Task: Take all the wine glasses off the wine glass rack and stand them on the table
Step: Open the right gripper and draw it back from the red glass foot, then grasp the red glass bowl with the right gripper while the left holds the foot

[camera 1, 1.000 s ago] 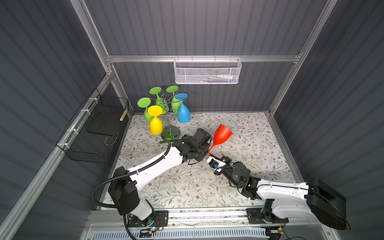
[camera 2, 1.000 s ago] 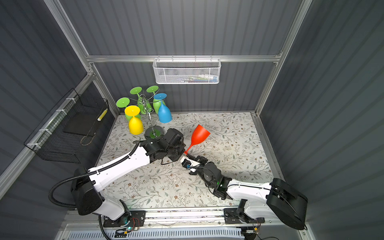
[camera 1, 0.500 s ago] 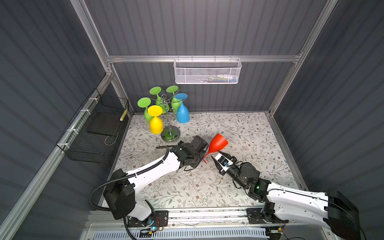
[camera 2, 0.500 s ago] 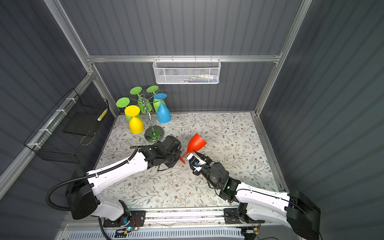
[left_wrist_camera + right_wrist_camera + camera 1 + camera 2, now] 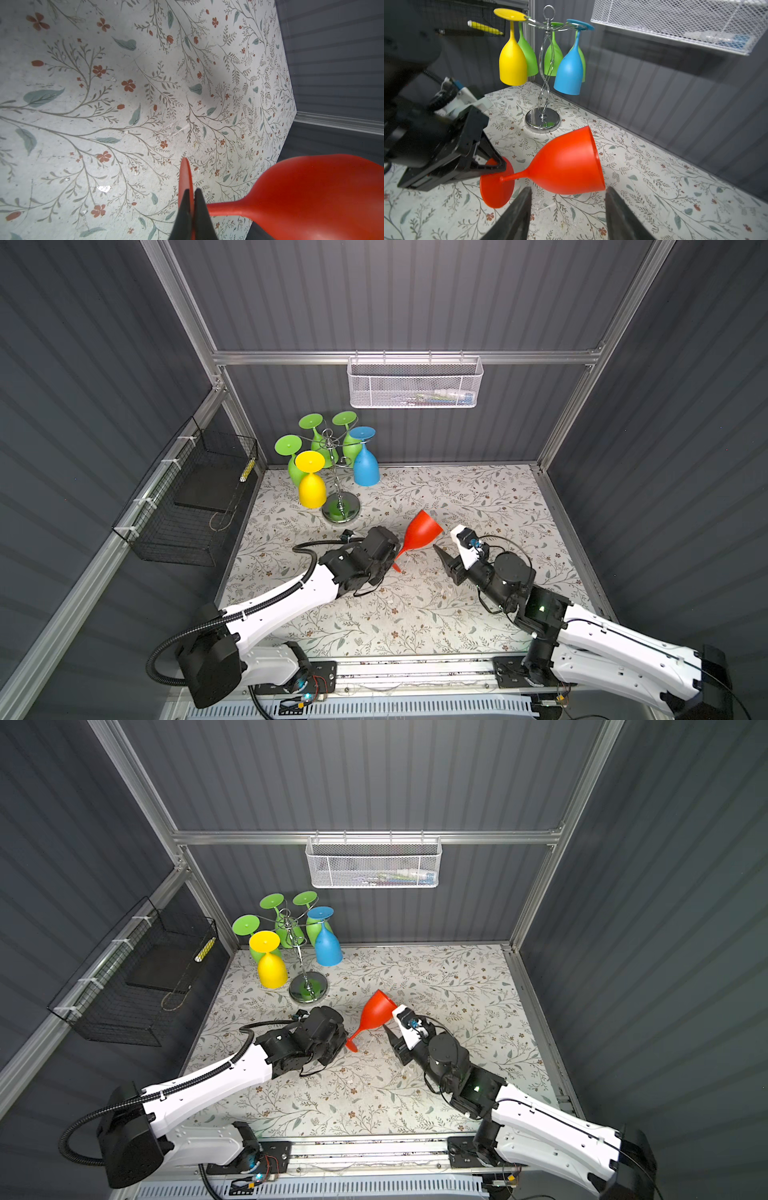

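The left fingers (image 5: pixel 492 154) pinched the foot of the red wine glass (image 5: pixel 419 531), off the wine glass rack (image 5: pixel 340 511), tilted over the desk (image 5: pixel 478 497). Its bowl pointed far-right, just ahead of the wide-spread right fingers (image 5: pixel 519 214).

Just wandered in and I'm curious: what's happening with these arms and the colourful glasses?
The left end effector is shut on the foot of a red wine glass, holding it tilted low above the floral table, off the chrome rack. The right end effector stands open close to the glass's bowl, gripping nothing. A yellow glass, a blue glass and three green glasses hang upside down on the rack.
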You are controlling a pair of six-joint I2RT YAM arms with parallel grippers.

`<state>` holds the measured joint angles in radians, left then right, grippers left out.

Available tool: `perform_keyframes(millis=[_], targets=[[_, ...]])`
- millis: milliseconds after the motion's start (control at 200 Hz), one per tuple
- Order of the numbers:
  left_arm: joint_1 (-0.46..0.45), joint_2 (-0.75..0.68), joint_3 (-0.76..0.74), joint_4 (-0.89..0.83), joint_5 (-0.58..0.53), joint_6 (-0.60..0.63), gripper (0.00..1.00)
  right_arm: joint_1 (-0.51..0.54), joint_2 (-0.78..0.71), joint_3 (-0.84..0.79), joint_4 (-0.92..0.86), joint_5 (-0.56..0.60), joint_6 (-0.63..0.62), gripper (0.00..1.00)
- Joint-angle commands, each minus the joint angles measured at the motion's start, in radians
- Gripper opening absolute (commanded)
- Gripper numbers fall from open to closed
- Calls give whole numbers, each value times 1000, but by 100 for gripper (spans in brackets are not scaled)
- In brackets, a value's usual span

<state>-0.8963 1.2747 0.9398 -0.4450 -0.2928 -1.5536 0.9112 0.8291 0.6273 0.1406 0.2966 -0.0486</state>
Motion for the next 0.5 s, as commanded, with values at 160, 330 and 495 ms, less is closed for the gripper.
perform_keyframes(millis=[160, 330, 495], targets=[[-3, -20, -67, 138, -46, 158, 1, -173, 74, 259, -389, -286, 282, 58], [2, -29, -147, 291, -10, 216, 1, -265, 174, 403, -524, -471, 367, 56], [4, -11, -162, 366, 27, 266, 1, -302, 235, 458, -591, -580, 426, 54]])
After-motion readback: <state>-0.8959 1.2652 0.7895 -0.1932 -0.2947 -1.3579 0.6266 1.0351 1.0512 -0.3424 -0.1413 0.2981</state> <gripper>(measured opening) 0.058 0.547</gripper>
